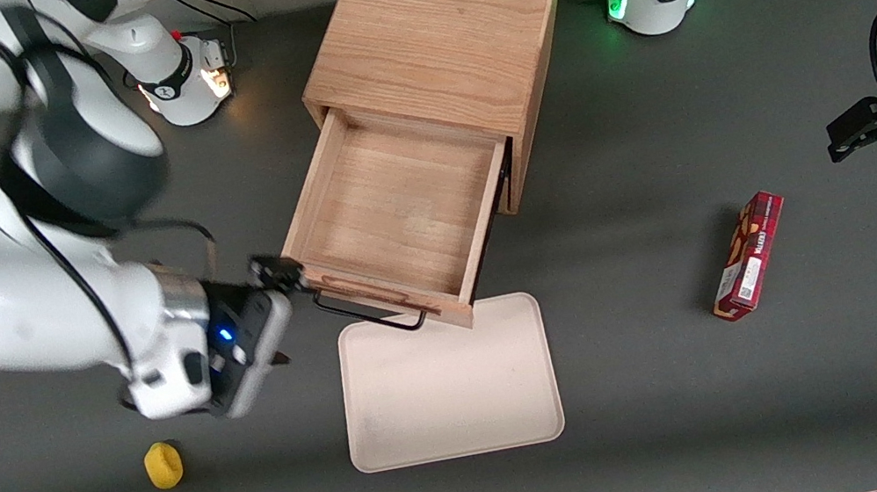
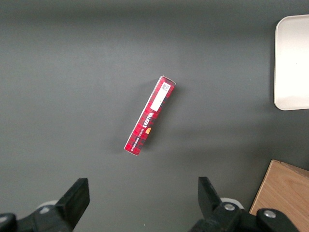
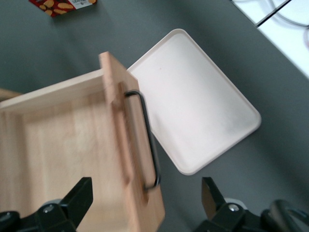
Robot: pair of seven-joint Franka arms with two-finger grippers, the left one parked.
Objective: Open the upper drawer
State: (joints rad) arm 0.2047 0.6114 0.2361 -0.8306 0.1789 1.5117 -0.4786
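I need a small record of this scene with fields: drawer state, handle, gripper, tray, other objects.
drawer state: upper drawer pulled far out of the cabinet, nothing inside
handle: black wire handle free, not gripped
gripper: gripper open, beside the drawer front's corner toward the working arm's end
tray: beige tray flat on the table, drawer front overhangs its edge
other objects: red box toward the parked arm's end; yellow object near the working arm

dark grey tabletop point(image 1: 667, 439), even overhead light, soft shadows
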